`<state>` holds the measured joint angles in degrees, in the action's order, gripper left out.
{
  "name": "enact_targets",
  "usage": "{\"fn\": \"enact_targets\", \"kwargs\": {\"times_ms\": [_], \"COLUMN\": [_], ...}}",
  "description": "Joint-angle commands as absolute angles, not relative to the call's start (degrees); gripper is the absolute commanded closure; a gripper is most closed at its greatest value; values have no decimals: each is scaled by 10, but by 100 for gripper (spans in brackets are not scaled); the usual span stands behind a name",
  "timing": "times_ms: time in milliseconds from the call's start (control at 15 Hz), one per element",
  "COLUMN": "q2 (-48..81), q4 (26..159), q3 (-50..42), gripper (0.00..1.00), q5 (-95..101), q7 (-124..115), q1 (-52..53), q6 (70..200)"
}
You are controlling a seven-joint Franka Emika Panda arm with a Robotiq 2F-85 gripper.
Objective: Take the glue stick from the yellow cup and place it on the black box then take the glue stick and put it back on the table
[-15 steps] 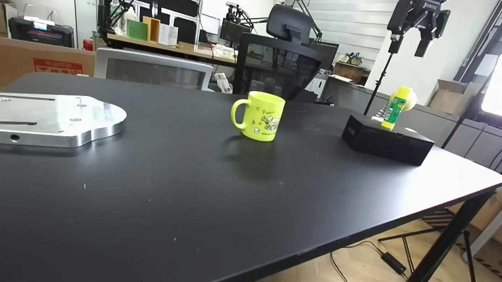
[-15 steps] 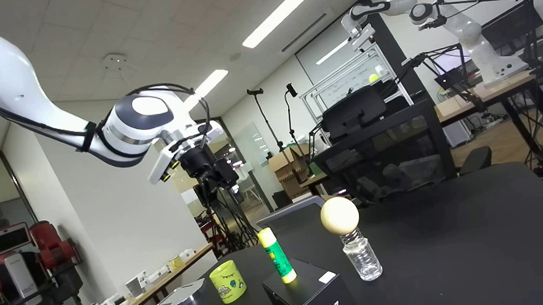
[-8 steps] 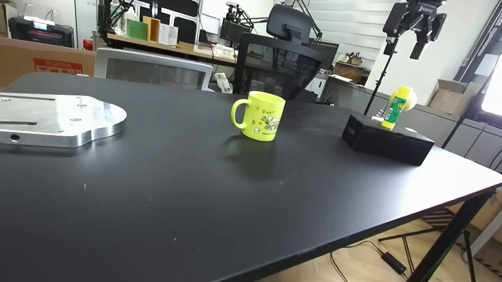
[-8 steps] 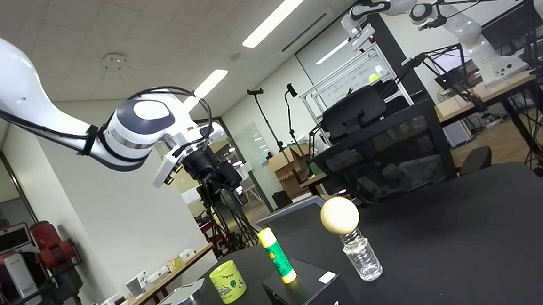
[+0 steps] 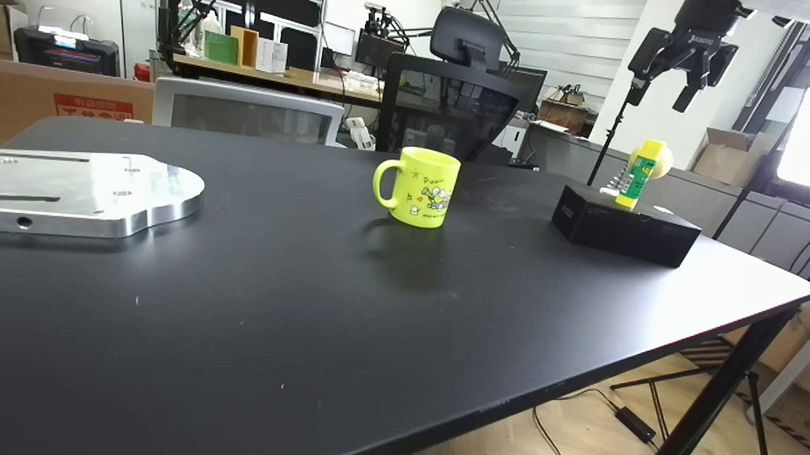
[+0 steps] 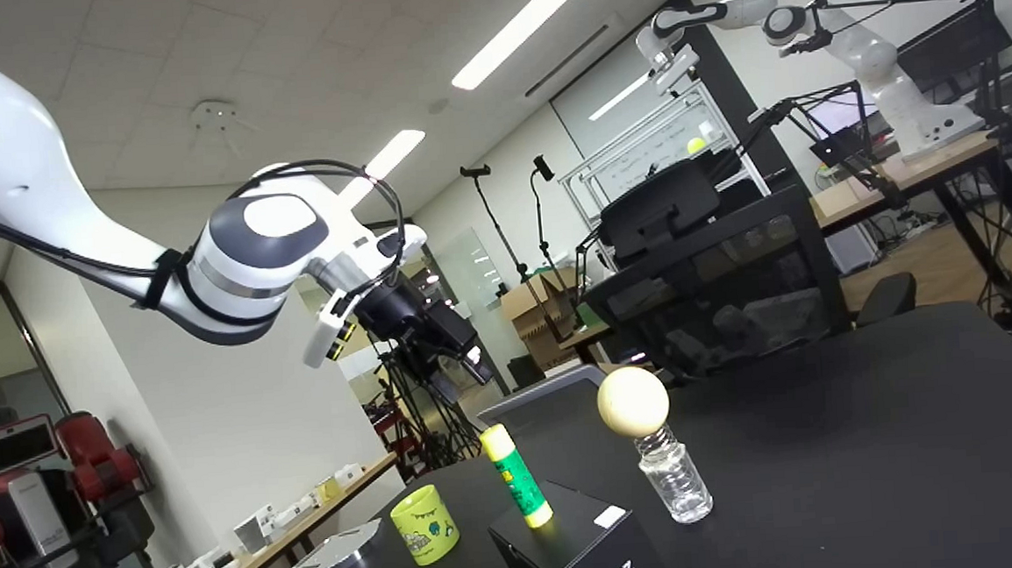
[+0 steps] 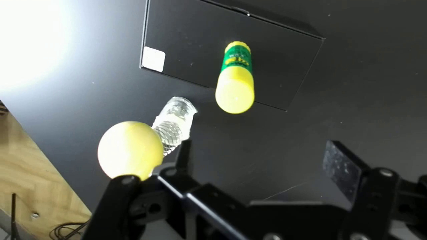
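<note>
The glue stick (image 5: 637, 175), green with yellow ends, stands upright on top of the black box (image 5: 624, 237). In the wrist view the glue stick (image 7: 236, 66) is ahead of the fingers, above the middle of the picture, on the box lid (image 7: 193, 50). The yellow cup (image 5: 424, 190) stands upright on the table (image 5: 280, 306), apart from the box; it also shows in an exterior view (image 6: 424, 526) but not in the wrist view. My gripper (image 5: 658, 99) is open and empty, in the air above the box and glue stick. Its fingers (image 7: 262, 160) are wide apart in the wrist view.
A clear bottle (image 6: 676, 480) with a spring and a pale yellow ball (image 6: 634, 402) on top stands beside the box. In the wrist view the ball (image 7: 130, 150) is close behind the left finger. A silver metal plate (image 5: 80, 188) lies on the table beyond the cup.
My gripper has moved down, closer to the box and glue stick, and stays open. The glue stick, box, cup and bottle have not moved.
</note>
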<state>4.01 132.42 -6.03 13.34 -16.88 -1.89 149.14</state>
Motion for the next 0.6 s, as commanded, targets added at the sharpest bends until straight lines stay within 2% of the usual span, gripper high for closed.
{"fn": "enact_targets", "kwargs": {"times_ms": [0, 533], "q2": [-7, 11], "q4": [1389, 1443], "q3": [-73, -82], "gripper": [0, 0], "q5": [170, 215], "q7": [-213, -265], "q1": [-31, -52], "q6": [1516, 1700]}}
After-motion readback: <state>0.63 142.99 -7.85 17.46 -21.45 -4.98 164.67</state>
